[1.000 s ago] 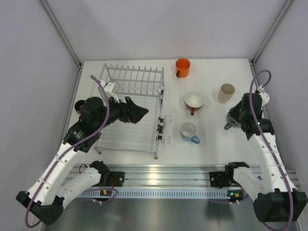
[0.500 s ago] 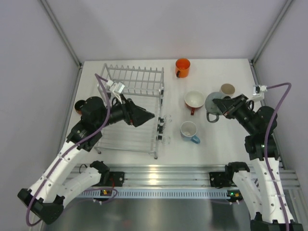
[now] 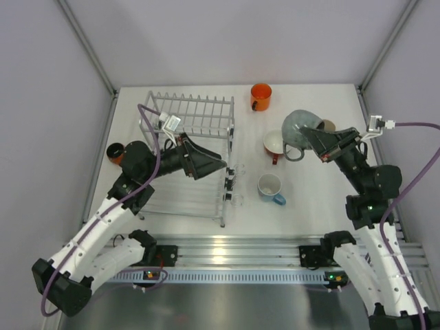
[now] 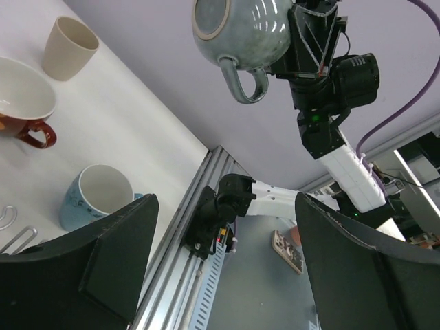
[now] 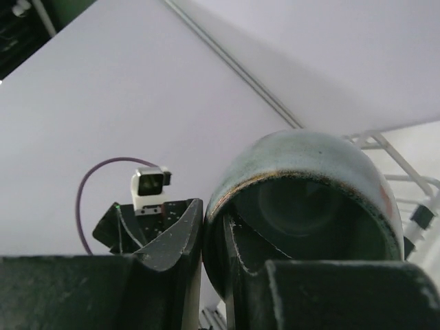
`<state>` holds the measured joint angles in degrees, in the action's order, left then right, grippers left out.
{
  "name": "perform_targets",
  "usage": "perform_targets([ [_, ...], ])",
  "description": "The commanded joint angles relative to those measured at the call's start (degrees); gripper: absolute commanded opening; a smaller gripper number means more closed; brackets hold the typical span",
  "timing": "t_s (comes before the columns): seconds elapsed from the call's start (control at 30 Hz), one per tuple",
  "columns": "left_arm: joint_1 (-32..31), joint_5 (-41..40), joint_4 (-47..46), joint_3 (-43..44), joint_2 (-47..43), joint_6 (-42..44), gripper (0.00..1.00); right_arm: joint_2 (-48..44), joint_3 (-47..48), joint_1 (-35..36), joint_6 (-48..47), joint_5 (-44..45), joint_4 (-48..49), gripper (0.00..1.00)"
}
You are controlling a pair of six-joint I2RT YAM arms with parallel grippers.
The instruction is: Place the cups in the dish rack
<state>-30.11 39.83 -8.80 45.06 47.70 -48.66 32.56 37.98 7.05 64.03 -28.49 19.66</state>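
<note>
My right gripper (image 3: 316, 137) is shut on the rim of a grey-blue glazed mug (image 3: 298, 128), which hangs in the air on its side above the table's right half. In the right wrist view one finger (image 5: 172, 240) presses the mug (image 5: 302, 199) from outside and the other sits inside it. My left gripper (image 3: 216, 165) stands open and empty over the right side of the dish rack (image 3: 185, 110), facing the lifted mug (image 4: 240, 31). On the table stand an orange mug (image 3: 260, 96), a red mug (image 3: 278, 144) with a white inside and a light blue mug (image 3: 269, 187).
A beige cup (image 3: 326, 126) stands behind the lifted mug, partly hidden by it. A dark red-orange mug (image 3: 115, 151) peeks out at the table's left edge beside my left arm. Small wire hooks (image 3: 234, 185) hang off the rack's right side.
My right arm has swung up and to the left from the table's right edge, carrying the grey-blue mug to above the red mug. My left gripper has shifted right over the rack.
</note>
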Motion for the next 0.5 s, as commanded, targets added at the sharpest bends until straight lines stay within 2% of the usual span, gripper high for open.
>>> perform_targets([
  [0.0, -0.3, 1.47, -11.59, 0.29, 1.68, -4.42, 0.86, 1.8, 1.31, 6.47, 1.28, 6.68, 18.3, 0.0],
  [0.13, -2.4, 2.61, -12.56, 3.8, 4.85, -4.33, 0.86, 7.76, 3.42, 19.45, -4.77, 11.34, 21.29, 0.0],
  [0.23, -4.07, 2.09, -12.56, 5.04, 7.05, -3.72, 0.86, 11.98, 4.65, 26.58, -6.72, 14.59, 25.41, 0.0],
  [0.3, -4.96, 1.22, -12.56, 5.04, 7.84, -3.28, 0.86, 13.93, 5.61, 29.06, -7.69, 15.22, 29.02, 0.0],
  [0.47, -6.45, -0.28, -12.56, 3.99, 8.37, -3.1, 0.86, 18.59, 8.78, 34.26, -10.86, 17.32, 30.69, 0.0],
])
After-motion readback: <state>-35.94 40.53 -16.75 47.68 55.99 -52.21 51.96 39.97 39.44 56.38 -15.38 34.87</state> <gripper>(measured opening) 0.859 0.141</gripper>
